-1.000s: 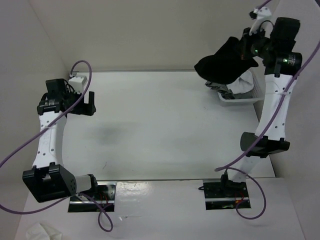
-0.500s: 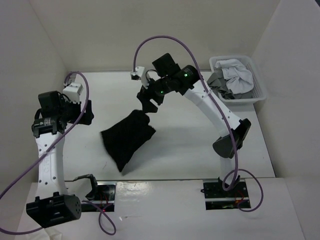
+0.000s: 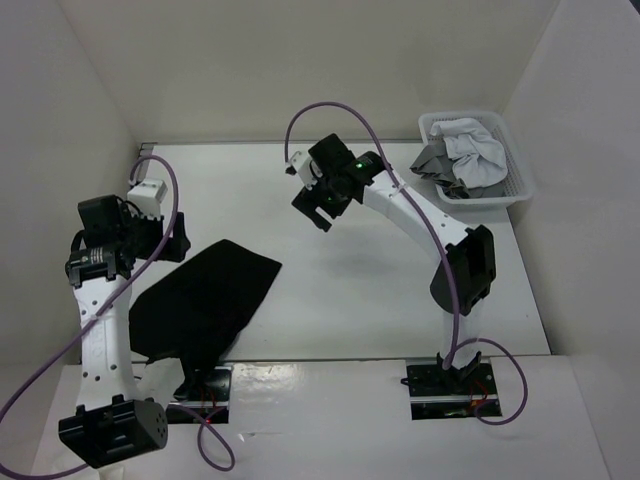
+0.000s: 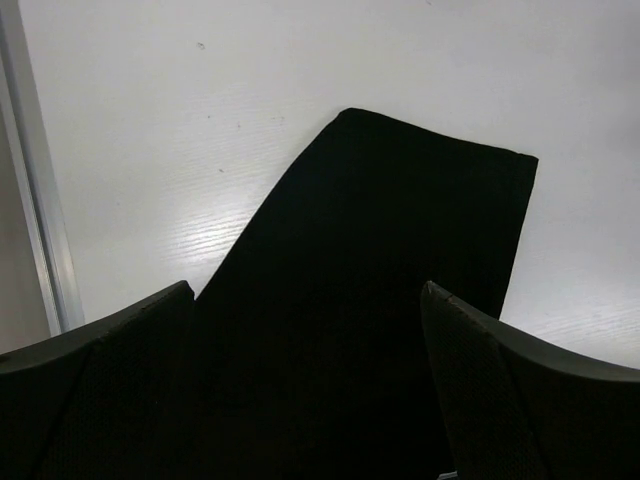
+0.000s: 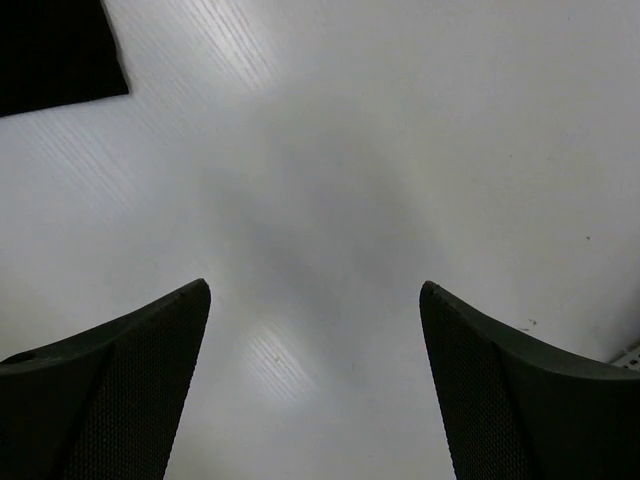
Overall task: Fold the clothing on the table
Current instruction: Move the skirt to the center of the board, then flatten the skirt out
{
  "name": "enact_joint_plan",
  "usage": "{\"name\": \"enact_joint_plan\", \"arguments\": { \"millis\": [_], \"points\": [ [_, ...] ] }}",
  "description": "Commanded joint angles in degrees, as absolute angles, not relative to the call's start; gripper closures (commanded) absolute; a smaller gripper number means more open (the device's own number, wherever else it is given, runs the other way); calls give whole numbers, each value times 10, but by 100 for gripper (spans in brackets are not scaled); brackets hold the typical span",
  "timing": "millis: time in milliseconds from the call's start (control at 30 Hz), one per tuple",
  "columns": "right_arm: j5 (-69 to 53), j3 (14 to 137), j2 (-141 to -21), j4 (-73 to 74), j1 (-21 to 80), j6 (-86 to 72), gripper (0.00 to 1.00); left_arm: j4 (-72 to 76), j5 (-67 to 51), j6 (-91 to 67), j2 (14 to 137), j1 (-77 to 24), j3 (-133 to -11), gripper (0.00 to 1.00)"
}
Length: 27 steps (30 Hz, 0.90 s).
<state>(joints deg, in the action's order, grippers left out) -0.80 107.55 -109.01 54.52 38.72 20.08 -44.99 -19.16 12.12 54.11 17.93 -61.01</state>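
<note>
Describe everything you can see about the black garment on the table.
The black garment is plain, soft-looking fabric with no print. It lies spread mostly flat on the white table, at the near left, a squared corner pointing toward the middle. Its near end reaches the table's front edge. The left gripper hangs open above it; the right gripper is open over bare table. Neither holds it.

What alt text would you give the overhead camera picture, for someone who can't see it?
A black garment lies spread at the near left of a white table. Two white robot arms reach over it, the left gripper open above the garment and the right gripper open and empty above the bare middle. A basket of white and grey clothes sits far right.
</note>
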Motion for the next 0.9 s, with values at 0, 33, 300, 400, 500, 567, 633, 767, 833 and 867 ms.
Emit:
{"name": "enact_joint_plan", "arguments": {
  "millis": [0,33,300,400,500,567,633,767,833,867],
  "points": [
    [-14,1052,-1037,518,402,209,11,-443,-211,134,557,183,-607,0],
    [-14,1042,-1037,518,403,209,11,-443,-203,134,567,183,-607,0],
    [4,1005,-1030,502,403,214,11,-425,-21,71,768,131,-638,0],
    [-28,1011,-1036,508,408,207,11,-419,67,40,818,131,-661,0],
    [-73,1026,-1061,513,429,202,11,-419,47,19,831,174,-674,0],
    [-58,1033,-1080,513,470,202,11,-419,22,7,824,212,-681,0],
    [-37,1039,-1113,513,519,202,11,-407,17,7,799,226,-681,0],
    [-31,1050,-1154,483,575,202,11,-388,23,-5,737,263,-676,0],
    [-36,1057,-1178,472,586,202,11,-374,23,-10,708,282,-671,0],
    [-36,1063,-1186,472,593,202,11,-374,23,-11,681,287,-671,0]
  ]
}}
